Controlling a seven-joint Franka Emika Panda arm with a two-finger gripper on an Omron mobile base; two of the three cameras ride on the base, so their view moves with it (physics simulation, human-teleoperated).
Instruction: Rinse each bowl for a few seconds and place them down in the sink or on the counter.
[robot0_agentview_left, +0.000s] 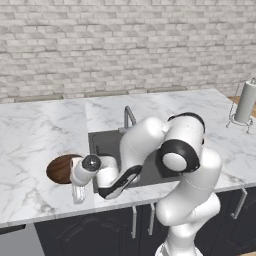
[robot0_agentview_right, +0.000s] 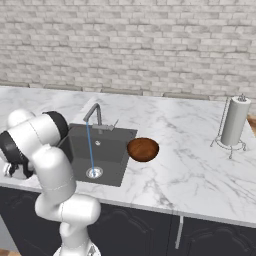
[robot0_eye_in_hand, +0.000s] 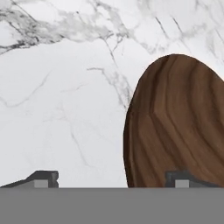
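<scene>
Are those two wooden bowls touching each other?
Apart. The left base view shows one bowl on the counter left of the sink; the right base view shows the other bowl right of the sink.

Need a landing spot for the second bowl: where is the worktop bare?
Bare: white marble counter between the round brown wooden bowl right of the sink and the paper towel holder. Crowded: left of the dark grey sink, where another brown bowl sits by the end effector.

Left bowl half behind the wrist, cropped at hand view's right edge.
</scene>
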